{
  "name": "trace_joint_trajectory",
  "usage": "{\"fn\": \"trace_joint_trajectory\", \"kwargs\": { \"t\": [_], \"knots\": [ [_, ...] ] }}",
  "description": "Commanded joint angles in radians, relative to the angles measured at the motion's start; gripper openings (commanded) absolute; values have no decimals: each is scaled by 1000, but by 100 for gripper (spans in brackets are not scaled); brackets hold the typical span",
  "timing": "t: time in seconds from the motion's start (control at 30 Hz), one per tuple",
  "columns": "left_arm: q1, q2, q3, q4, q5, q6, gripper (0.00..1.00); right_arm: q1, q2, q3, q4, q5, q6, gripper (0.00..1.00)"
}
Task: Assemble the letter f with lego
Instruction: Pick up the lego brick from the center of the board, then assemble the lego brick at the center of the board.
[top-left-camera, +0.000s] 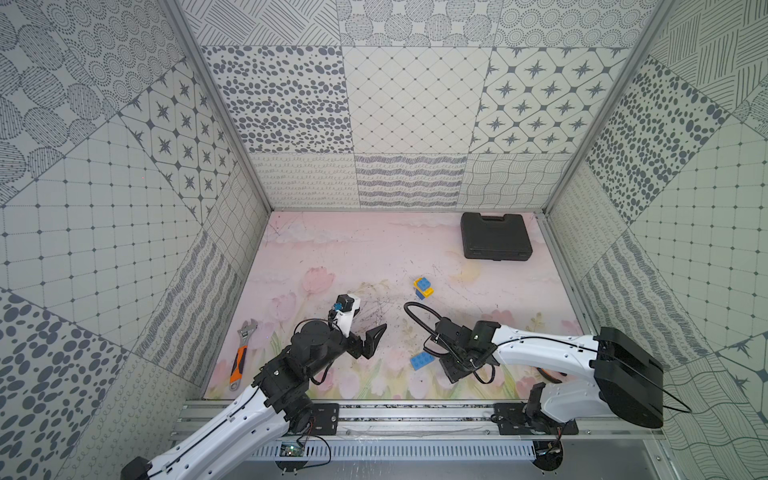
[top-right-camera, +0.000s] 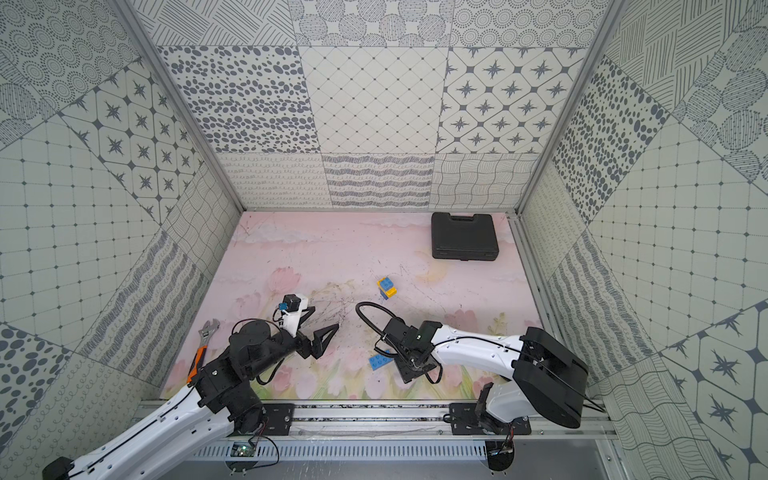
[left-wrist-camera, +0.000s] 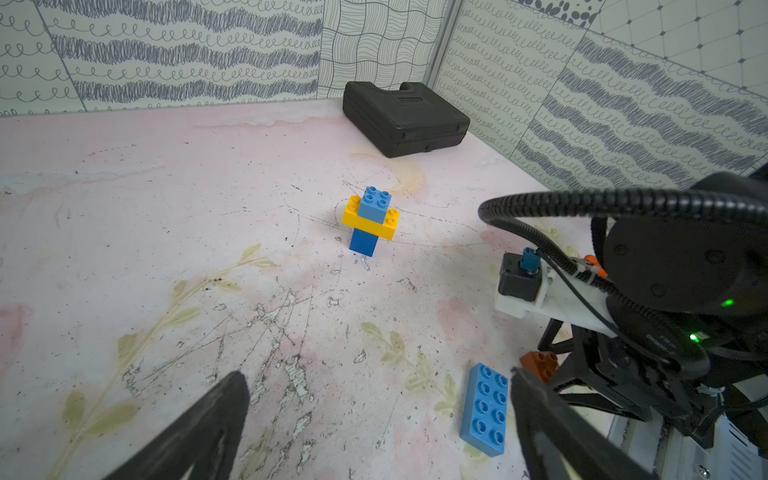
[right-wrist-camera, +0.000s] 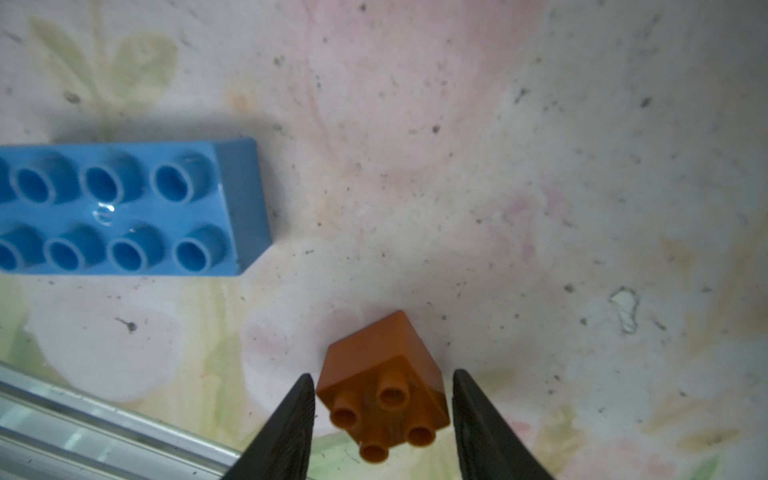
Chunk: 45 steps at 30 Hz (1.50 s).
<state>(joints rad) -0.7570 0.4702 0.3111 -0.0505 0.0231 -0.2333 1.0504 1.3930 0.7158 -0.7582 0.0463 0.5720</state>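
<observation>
On the worktop (right-wrist-camera: 540, 166), the right fingers (right-wrist-camera: 291, 424) straddled the brown brick (right-wrist-camera: 374, 357) without touching. The left fingers (left-wrist-camera: 199, 428) gaped empty.

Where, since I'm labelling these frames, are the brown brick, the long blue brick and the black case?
brown brick (right-wrist-camera: 384, 411): right wrist view, on its studded face.
long blue brick (left-wrist-camera: 486, 409): left wrist view, middle of its studded top.
black case (top-left-camera: 496, 236): in a top view, centre of its lid.

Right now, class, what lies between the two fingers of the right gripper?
The square brown brick, standing on the mat between the fingers of the right gripper, a slim gap on each side. The right wrist view shows it.
</observation>
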Motion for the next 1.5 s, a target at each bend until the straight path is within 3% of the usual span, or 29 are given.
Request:
{"fn": "trace_joint_trajectory", "kwargs": {
  "t": [0.0,0.23,0.43,1.03,1.47],
  "knots": [
    [1,8,-1,1,2,12,99,7,-7,0,5,14,14,50],
    [0,15,2,0,-2,9,99,7,17,26,1,23,5,40],
    [1,15,1,0,-3,8,99,7,54,43,8,26,9,49],
    [1,36,4,5,-2,6,99,6,94,72,26,40,-14,48],
    [1,42,4,5,-2,3,99,-32,89,132,-12,33,-51,36]
  ]
}}
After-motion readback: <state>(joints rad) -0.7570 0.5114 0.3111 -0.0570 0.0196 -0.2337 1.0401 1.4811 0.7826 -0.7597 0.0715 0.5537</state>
